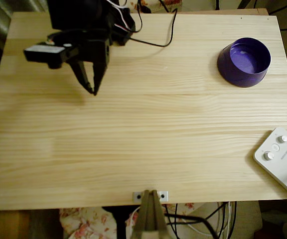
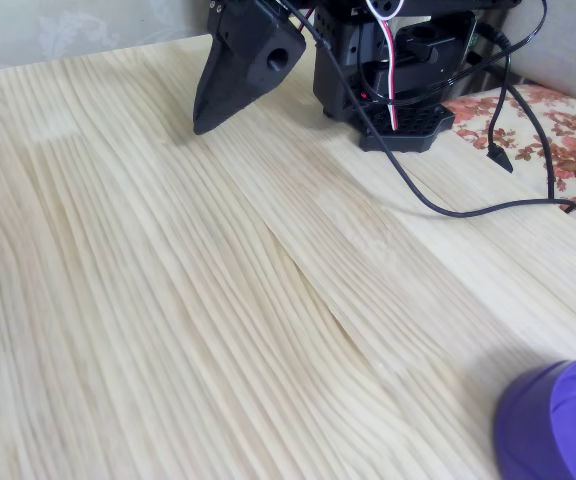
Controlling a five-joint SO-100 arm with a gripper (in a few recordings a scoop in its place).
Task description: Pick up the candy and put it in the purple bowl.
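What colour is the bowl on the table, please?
The purple bowl is deep purple with a glossy inside, clearest in the overhead view.

In the fixed view the black gripper points its tip down at the pale wooden surface, well apart from the purple bowl at the lower right corner.

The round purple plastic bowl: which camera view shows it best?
The overhead view: the round purple plastic bowl shows whole there, rim and glossy inside, on the wooden table. The fixed view cuts it off at the lower right corner.
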